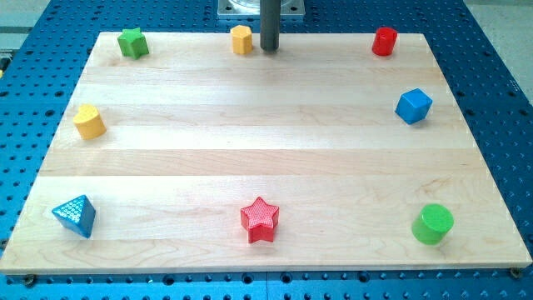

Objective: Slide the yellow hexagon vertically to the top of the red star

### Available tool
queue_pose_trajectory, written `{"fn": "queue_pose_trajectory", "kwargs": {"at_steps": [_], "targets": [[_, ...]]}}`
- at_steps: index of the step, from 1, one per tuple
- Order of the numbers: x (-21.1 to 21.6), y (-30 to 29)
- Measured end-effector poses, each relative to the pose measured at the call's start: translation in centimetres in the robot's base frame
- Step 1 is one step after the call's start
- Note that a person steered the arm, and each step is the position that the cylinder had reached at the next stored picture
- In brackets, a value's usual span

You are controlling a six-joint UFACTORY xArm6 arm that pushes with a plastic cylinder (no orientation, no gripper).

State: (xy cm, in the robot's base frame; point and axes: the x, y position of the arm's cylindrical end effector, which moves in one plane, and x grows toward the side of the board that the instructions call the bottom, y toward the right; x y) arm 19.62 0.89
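Note:
The yellow hexagon sits near the board's top edge, slightly left of centre. The red star lies near the bottom edge at the centre, far below the hexagon and a little to its right. My tip rests on the board just right of the yellow hexagon, with a small gap between them. The rod rises straight up out of the view's top.
A green star is at top left and a red cylinder at top right. A blue cube is at the right, a second yellow block at the left, a blue triangle at bottom left and a green cylinder at bottom right.

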Motion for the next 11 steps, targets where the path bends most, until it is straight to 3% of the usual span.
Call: {"fn": "queue_pose_trajectory", "kwargs": {"at_steps": [1, 2, 3, 5, 7, 9, 11], "targets": [[-0.4, -2.6], [0.5, -12.9], [1.8, -18.3], [2.2, -10.7], [7.3, -7.5], [16.1, -6.5], [13.0, -28.0]]}}
